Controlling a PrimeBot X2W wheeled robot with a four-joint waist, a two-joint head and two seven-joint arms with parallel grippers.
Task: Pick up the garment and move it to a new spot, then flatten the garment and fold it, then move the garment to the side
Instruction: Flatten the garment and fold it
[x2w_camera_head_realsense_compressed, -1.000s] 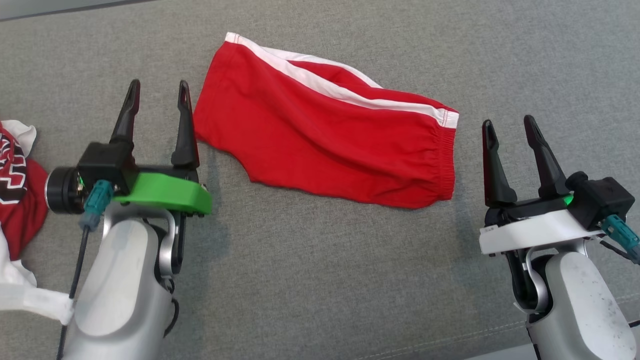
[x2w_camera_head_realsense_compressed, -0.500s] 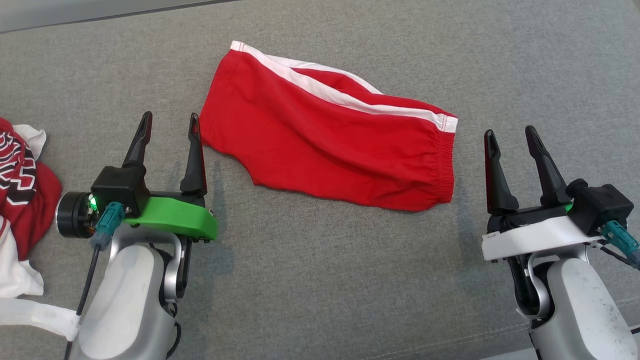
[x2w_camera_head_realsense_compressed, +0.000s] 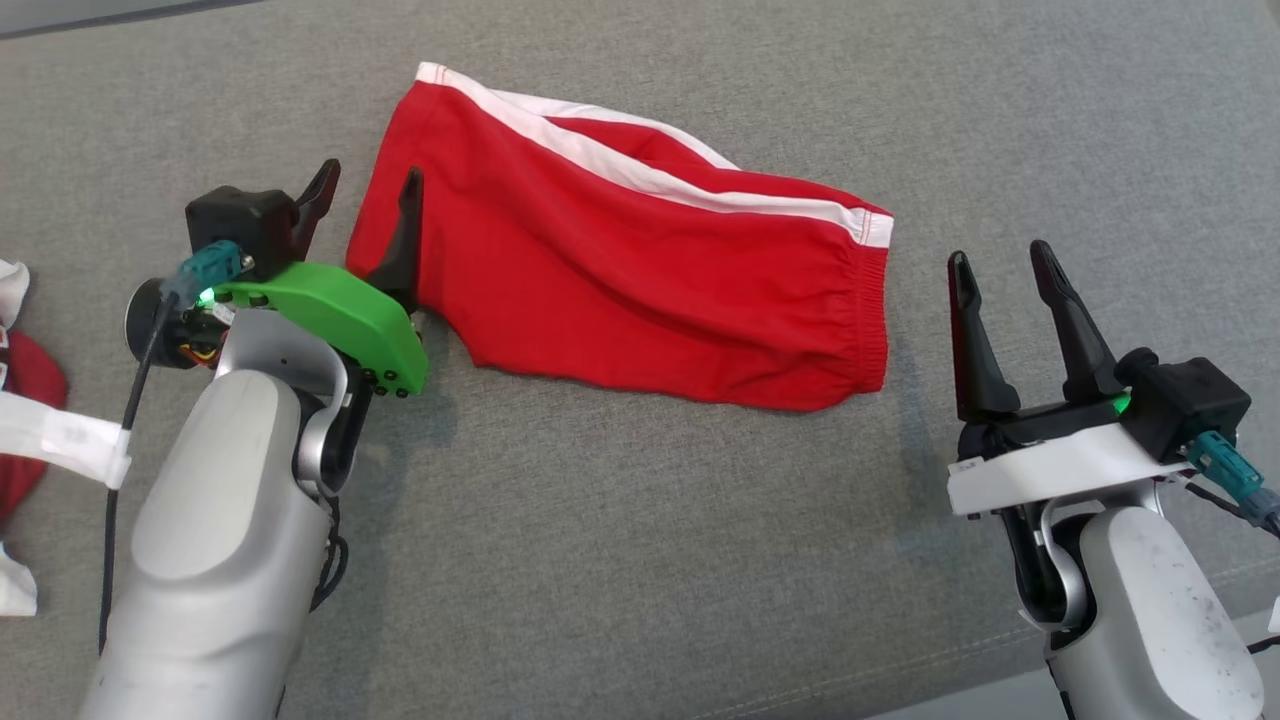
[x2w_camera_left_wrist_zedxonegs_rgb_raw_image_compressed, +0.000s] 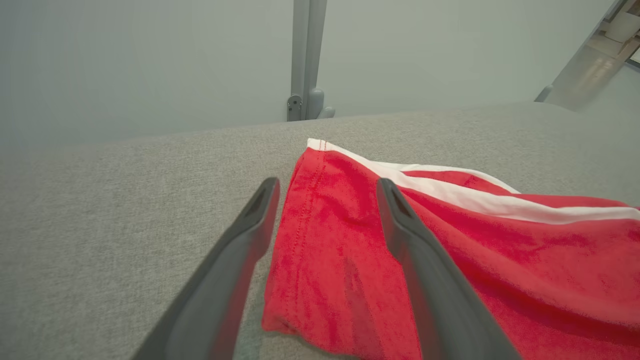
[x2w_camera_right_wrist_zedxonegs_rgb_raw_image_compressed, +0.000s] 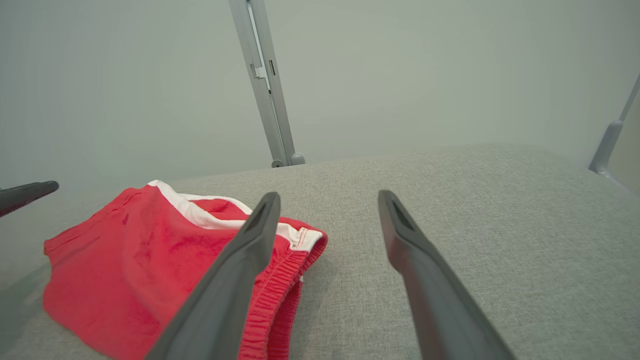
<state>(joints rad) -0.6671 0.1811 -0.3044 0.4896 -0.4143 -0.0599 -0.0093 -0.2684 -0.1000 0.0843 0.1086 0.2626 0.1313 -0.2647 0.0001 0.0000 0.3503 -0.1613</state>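
Spread across the far middle of the grey fabric worktop (x2w_camera_head_realsense_compressed: 640, 560): red shorts (x2w_camera_head_realsense_compressed: 640, 270) (x2w_camera_left_wrist_zedxonegs_rgb_raw_image_compressed: 500, 250) (x2w_camera_right_wrist_zedxonegs_rgb_raw_image_compressed: 125, 250), lying flat with a few soft creases. White stripe along the far edge, gathered waistband at the right end, stitched leg hem at the left.

Left claw (x2w_camera_head_realsense_compressed: 370, 173) (x2w_camera_left_wrist_zedxonegs_rgb_raw_image_compressed: 327, 184) released, fingers spread wide and straddling that left hem. Left finger over bare worktop, right finger over the red cloth just inside the stitching. Touching the cloth or hovering above it: cannot tell. Green mount plate (x2w_camera_head_realsense_compressed: 330, 315) behind the fingers. White tape tag (x2w_camera_head_realsense_compressed: 60, 440) wrapped round the black cable near the left edge, any print on it too small to read.

Right claw (x2w_camera_head_realsense_compressed: 1000, 253) (x2w_camera_right_wrist_zedxonegs_rgb_raw_image_compressed: 328, 195) likewise released, fingers wide with nothing between them. Placed near and to the right of the waistband, apart from it, over bare worktop. White mount plate (x2w_camera_head_realsense_compressed: 1060, 465) behind the fingers.

At the far-left edge of the head view, part of a red and white cloth (x2w_camera_head_realsense_compressed: 25, 385), well apart from the shorts.
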